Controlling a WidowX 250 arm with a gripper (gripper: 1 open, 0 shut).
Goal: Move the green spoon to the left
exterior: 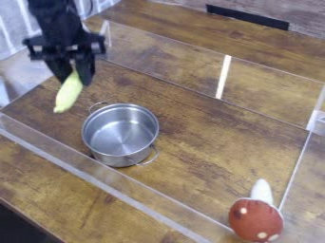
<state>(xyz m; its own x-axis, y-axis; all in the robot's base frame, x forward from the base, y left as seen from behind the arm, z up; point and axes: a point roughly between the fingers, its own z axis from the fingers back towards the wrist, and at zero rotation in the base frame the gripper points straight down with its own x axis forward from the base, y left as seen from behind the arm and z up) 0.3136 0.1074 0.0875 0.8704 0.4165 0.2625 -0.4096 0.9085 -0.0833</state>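
Beyond the pot (121,135), we are pinching the green spoon (67,93) in our pincer (74,71). The spoon is hanging tilted above the table (191,121).

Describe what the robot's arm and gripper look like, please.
The arm is dark, nearly black, and comes in from the top of the picture. The gripper is just as dark, with blocky shapes jutting out on both sides above it, and it narrows downwards. It is blurred, so I can't make out any cables or markings.
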